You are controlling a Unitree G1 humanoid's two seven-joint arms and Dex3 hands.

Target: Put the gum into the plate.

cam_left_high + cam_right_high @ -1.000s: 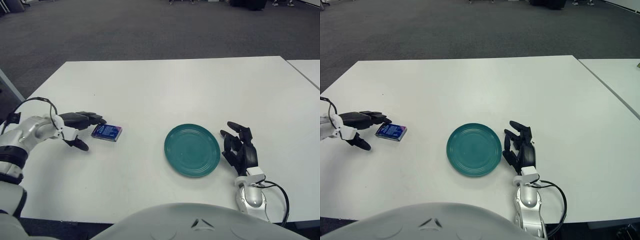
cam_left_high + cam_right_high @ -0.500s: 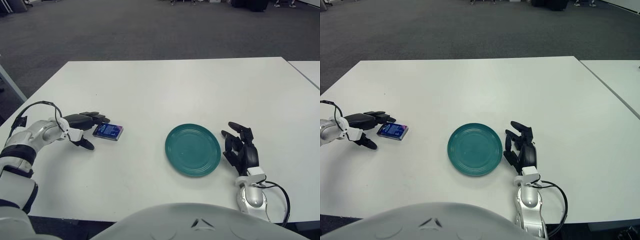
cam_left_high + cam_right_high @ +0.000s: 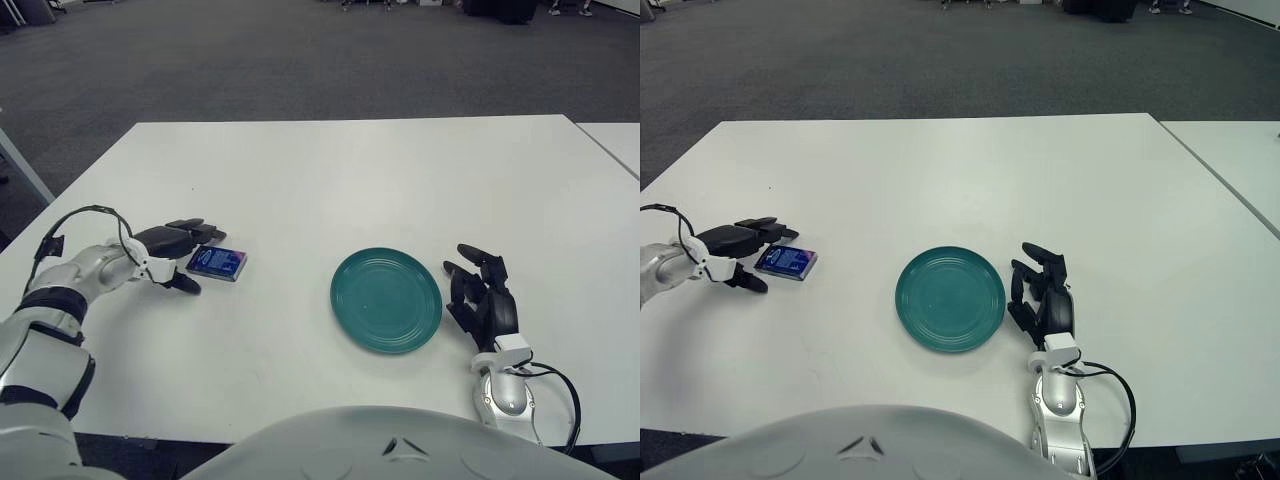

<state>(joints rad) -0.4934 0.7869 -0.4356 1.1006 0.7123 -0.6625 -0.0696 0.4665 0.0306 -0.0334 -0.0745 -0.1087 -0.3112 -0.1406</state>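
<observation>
Left hand (image 3: 172,247) has advanced toward the blue gum pack (image 3: 216,263), thumb now nearer its left edge; fingers spread either side, nothing gripped. Pack lies flat on the white table (image 3: 330,170), well left of the green plate (image 3: 386,300). Right hand (image 3: 482,298) rests beside the plate, fingers relaxed, empty.

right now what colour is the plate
The plate is a plain dark teal green, with no pattern. It shows best in the left eye view.
</observation>
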